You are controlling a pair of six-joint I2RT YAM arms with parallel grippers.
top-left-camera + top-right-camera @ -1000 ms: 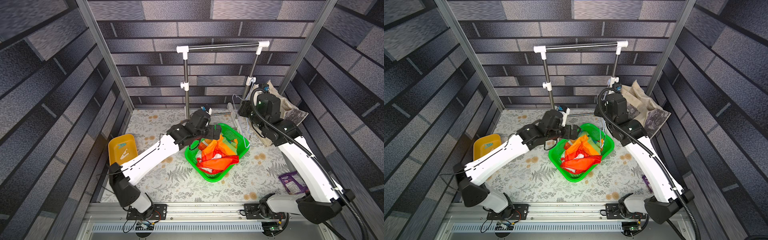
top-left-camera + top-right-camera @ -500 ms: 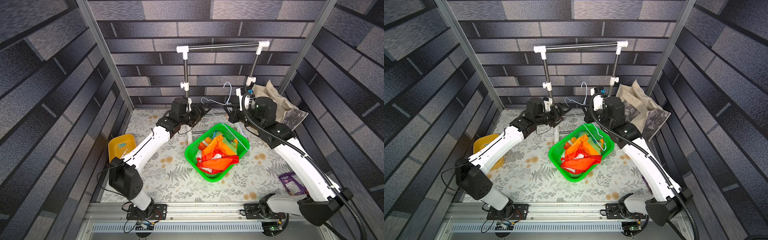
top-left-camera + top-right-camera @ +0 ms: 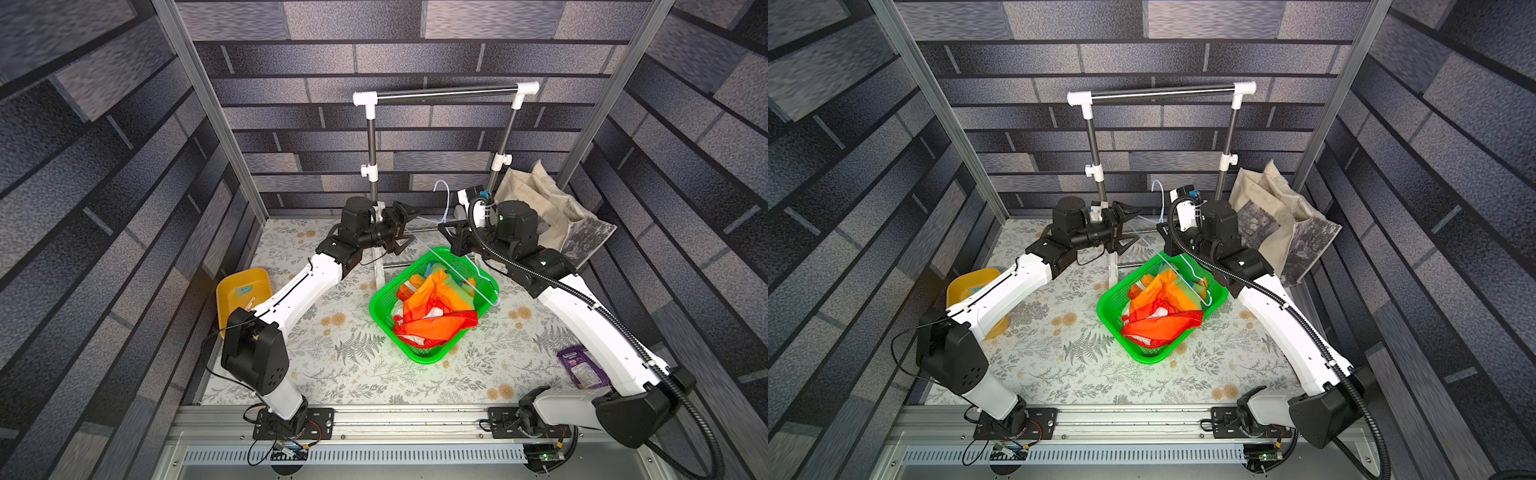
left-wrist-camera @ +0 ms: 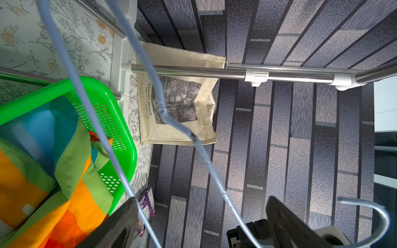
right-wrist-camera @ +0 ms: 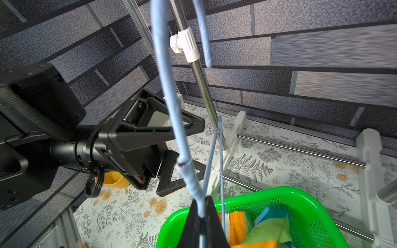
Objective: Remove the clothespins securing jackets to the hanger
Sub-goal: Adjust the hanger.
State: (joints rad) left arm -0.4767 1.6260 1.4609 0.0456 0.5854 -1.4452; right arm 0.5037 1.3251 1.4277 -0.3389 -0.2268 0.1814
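Well, you seem far from done: the clothespins [image 3: 244,292] lie in the tray [image 3: 257,277], and the jacket [image 3: 432,307] sits heaped in the basket [image 3: 380,318]. Your right gripper [image 5: 202,212] pinches the bare hanger [image 5: 171,103] at its neck; your left gripper [image 3: 410,226] gapes wide around its wire. Nothing looks clipped.

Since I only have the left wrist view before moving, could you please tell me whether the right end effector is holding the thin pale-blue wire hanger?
Observer: Yes, the right end effector is shut on the neck of the thin pale-blue wire hanger, below its hook.
Operator: Thanks; where are the clothespins?
Observer: In a top view, a teal plastic clothespin and a white clothespin lie in the yellow plastic tray.
Operator: Is the rack's bar occupied?
Observer: No, the steel top bar of the rack carries nothing.
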